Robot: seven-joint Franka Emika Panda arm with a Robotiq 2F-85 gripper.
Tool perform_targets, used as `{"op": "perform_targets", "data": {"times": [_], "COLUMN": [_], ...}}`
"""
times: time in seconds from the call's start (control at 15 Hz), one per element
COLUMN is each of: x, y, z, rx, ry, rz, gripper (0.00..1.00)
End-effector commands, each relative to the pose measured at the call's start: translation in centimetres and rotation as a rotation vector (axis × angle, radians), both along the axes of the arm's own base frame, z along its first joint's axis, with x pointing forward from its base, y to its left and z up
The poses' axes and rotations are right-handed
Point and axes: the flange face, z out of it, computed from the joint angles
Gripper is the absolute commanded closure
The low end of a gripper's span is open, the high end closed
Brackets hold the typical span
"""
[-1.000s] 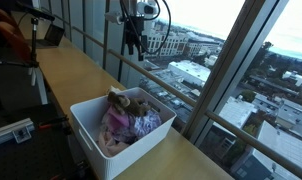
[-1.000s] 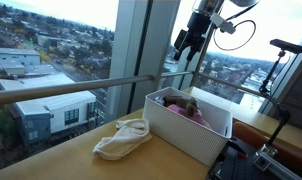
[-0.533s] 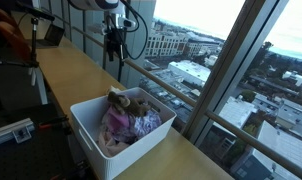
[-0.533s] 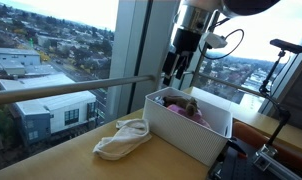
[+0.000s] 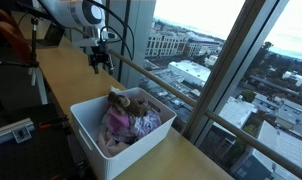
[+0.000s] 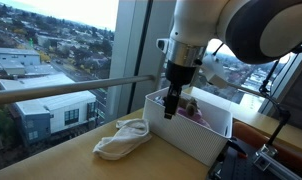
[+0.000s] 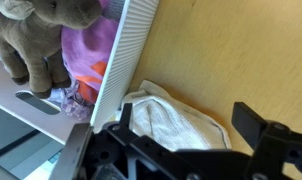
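Pincer (image 6: 170, 106) is seen wide open, nothing held; it's been swung down from the window and is now hung over the white cloth (image 6: 121, 138), lower left on the bench (image 6: 66, 166), beside the bin (image 6: 191, 138).

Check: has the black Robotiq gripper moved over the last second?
Yes. The black gripper has dropped from well above the white plastic bin to about rim level, shifting toward the bin's end nearest the cream cloth. Its jaws are open.
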Motion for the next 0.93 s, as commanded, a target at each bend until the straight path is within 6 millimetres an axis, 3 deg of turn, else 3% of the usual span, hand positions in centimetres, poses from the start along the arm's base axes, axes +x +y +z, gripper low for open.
{"op": "perform_targets", "data": {"times": [0.0, 0.2, 0.33, 0.67, 0.8, 0.87], "x": [-0.5, 0.4, 2.2, 9.1, 10.9, 11.8], "y": [-0.2, 0.6, 1.7, 4.3, 5.4, 5.6], "z": [-0.6, -0.8, -0.2, 0.8, -0.3, -1.8], "rx": [-0.083, -0.126, -0.118, -0.031, -0.005, 0.001], "ry": [0.029, 0.051, 0.051, 0.026, 0.036, 0.05], "rz": [0.179, 0.313, 0.354, 0.352, 0.319, 0.293], "gripper": [0.0, 0.0, 0.0, 0.0, 0.0, 0.0]}}
